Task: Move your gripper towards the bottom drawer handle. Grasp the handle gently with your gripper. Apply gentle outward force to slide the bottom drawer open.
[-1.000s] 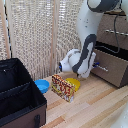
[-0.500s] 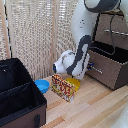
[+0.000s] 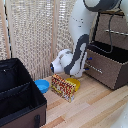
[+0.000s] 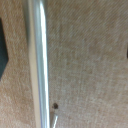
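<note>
Arm comes down from above, with the claw (image 3: 89, 60) at the front of the bottom drawer (image 3: 111, 70). It is mostly hidden behind the arm's own forearm in the exterior view, so its exact pose there is unclear.

In the wrist view the camera looks straight at the brown front panel. The bottom drawer handle (image 4: 37, 60) runs across the picture as a silver bar. Dark finger (image 4: 2, 55) shows at one edge and another dark bit at the opposite edge. They sit well apart with the bar between them, nearer the first one. So the claw reads as released and straddling the bar, not clamped on it. This looks like the fingers letting go of the thin bar.

The drawer already stands out from the dresser with its black inside showing. Judged from that, the pull is at least partly done.

On the wooden counter (image 3: 97, 107), away from the drawer toward the exterior view's left:
- a red and yellow printed box (image 3: 64, 87), and behind it a yellow bowl, nearest the drawer
- a blue bowl (image 3: 42, 86), farther off
- a black case (image 3: 20, 97), farthest

All are clear of the drawer's sliding path. The box has print on it, but it is too blurred to read. No other labels are visible.
</note>
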### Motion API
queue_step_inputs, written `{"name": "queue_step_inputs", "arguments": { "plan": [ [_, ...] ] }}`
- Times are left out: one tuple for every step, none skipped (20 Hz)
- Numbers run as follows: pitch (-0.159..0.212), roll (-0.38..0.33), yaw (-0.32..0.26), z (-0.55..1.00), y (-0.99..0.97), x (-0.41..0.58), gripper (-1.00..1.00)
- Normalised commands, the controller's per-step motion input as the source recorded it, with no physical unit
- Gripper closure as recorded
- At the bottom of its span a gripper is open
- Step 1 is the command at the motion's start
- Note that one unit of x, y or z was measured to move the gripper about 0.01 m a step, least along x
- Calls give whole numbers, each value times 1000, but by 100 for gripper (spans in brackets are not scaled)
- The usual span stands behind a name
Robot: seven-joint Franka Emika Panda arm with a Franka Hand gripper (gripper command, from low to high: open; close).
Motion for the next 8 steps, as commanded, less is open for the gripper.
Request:
{"name": "queue_step_inputs", "arguments": {
  "plan": [
    [0, 71, -66, 289, 231, 363, -100],
    [0, 108, -54, 329, 214, 329, -100],
    [0, 92, -62, 311, 223, 337, -100],
    [0, 96, -49, 351, 246, 294, -100],
    [0, 102, -54, 409, 226, 283, -100],
    [-10, 147, -42, 483, 177, 269, -100],
    [-6, 185, -41, 543, 151, 309, -100],
    [0, 216, -23, 489, 157, 280, -100]
  ]
}}
